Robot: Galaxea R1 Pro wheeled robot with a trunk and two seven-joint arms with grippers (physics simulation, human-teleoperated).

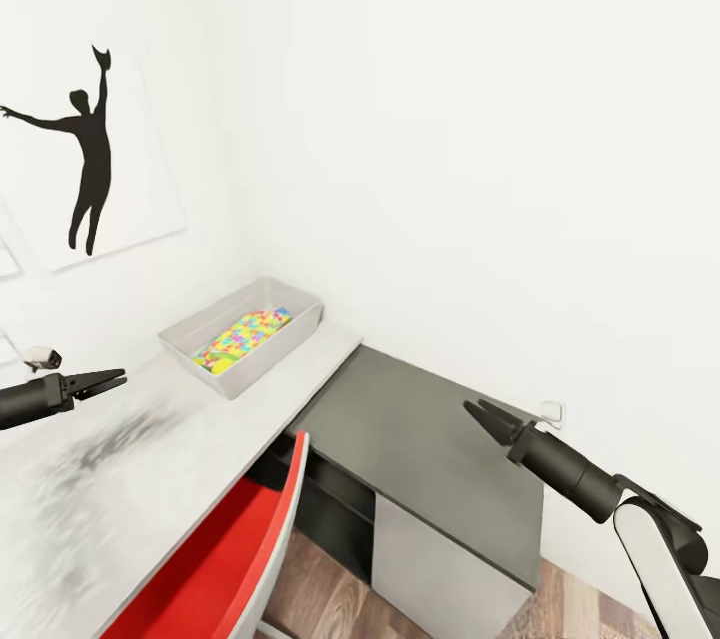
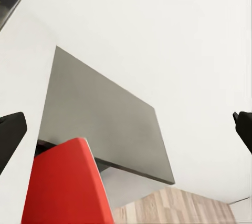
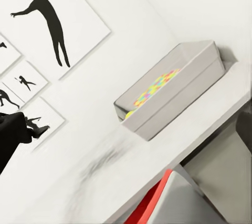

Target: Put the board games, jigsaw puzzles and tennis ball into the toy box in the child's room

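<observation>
- The grey toy box (image 1: 240, 334) is seen left of centre in the head view, set on the pale desk (image 1: 120, 479) against the white wall, its long axis running from lower left to upper right of the frame.
- A brightly coloured jigsaw puzzle (image 1: 243, 336) is shown lying flat inside the box; no other toy can be made out on the desk in these views.
- The left gripper (image 1: 108, 381) is held at the left edge of the frame, just beside the box's near-left corner and pointing toward it; its jaws are wide open, with nothing between them.
- The right gripper (image 1: 482, 415) is raised over the dark lower cabinet top (image 1: 420, 449) in the lower right, well apart from the box, its tips pointing up-left toward it; the jaws look slightly apart and empty.
- The left arm is judged the nearer to the box, which lies up and to the right of its jaws.
- A red chair (image 1: 215, 559) is tucked under the desk edge at the bottom of the frame.
- A silhouette poster (image 1: 85, 159) is hung at upper left.
</observation>
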